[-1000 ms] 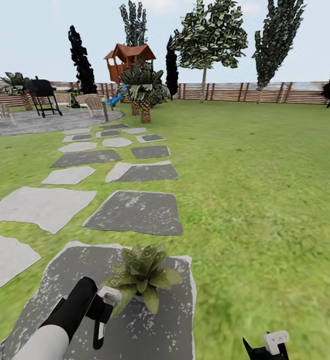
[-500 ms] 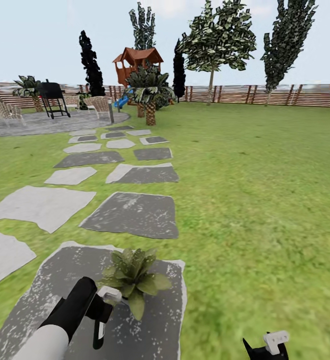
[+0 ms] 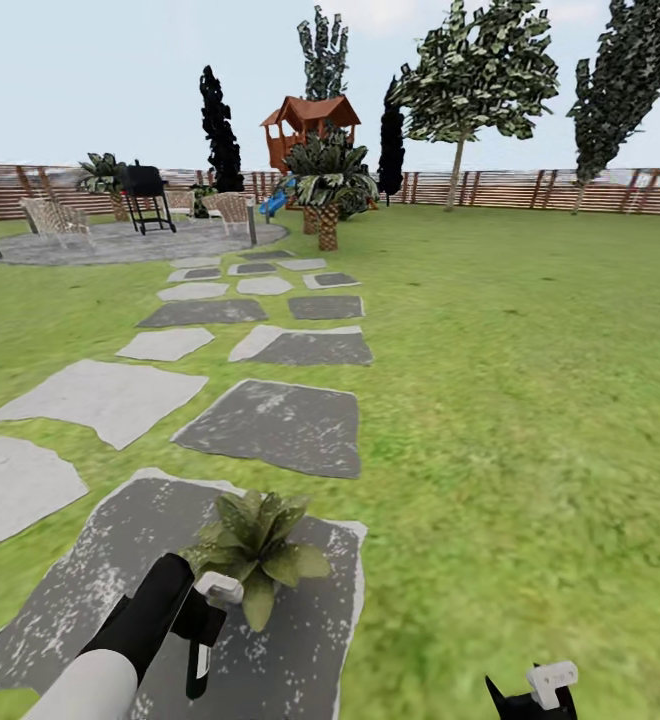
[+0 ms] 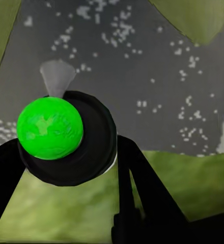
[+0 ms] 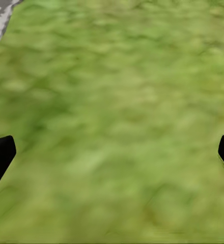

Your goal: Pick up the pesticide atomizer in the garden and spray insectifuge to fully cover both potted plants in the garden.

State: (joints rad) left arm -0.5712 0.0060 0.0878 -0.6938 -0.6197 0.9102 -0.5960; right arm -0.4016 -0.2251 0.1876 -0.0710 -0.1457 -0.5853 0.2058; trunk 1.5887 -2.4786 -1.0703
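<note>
My left gripper is shut on the pesticide atomizer, whose light grey nozzle head points at a potted plant. In the left wrist view the atomizer shows end-on as a bright green top in a dark round body, clamped by the black fingers, with the grey nozzle above a stone. The plant is a low rosette of pointed green leaves on a dark grey stepping stone in the garden. My right gripper hangs open over the lawn, holding nothing.
A path of grey stepping stones runs ahead to a paved patio with a grill and chairs. A palm, a play tower, trees and a wooden fence stand far off. Lawn spreads to the right.
The whole view has turned left, so the trees, play tower and patio sit further right in the picture. The plant now lies slightly more left. Both arms keep their pose.
</note>
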